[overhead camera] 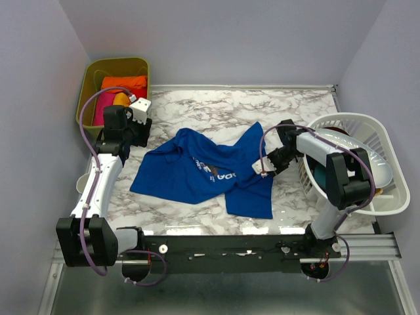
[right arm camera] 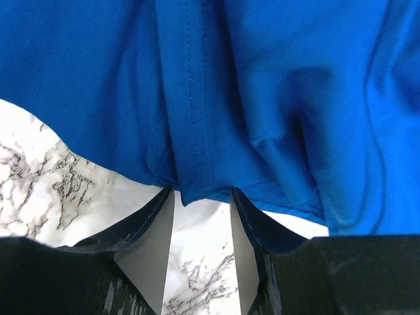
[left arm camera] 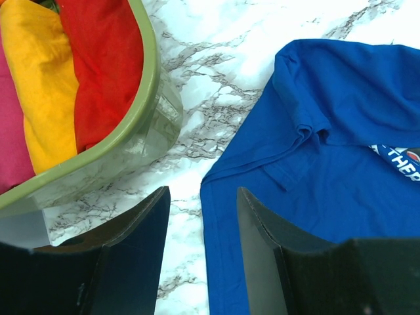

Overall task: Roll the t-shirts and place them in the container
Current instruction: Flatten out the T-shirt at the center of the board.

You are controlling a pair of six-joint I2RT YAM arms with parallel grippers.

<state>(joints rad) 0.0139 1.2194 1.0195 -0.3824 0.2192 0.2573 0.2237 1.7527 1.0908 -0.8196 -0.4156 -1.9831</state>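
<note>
a royal blue t-shirt point(overhead camera: 197, 174) lies loosely spread and creased in the middle of a white marble tabletop point(overhead camera: 289, 108), part of its white chest graphic showing. the right tool point(right arm camera: 202, 193) sits at the shirt's right edge, its fingers spread, with a fold of the hem lying right at their tips and bare marble visible between them. the left tool point(left arm camera: 200, 193) hovers over the tabletop just beside the shirt's left edge, fingers spread and holding nothing. behind it, in the far left corner, an olive green bin point(left arm camera: 147, 98) holds a red t-shirt point(left arm camera: 105, 65), a yellow t-shirt point(left arm camera: 39, 85) and a pink t-shirt point(left arm camera: 10, 144), packed side by side. a white slatted basket point(overhead camera: 380, 131) stands at the right edge.
</note>
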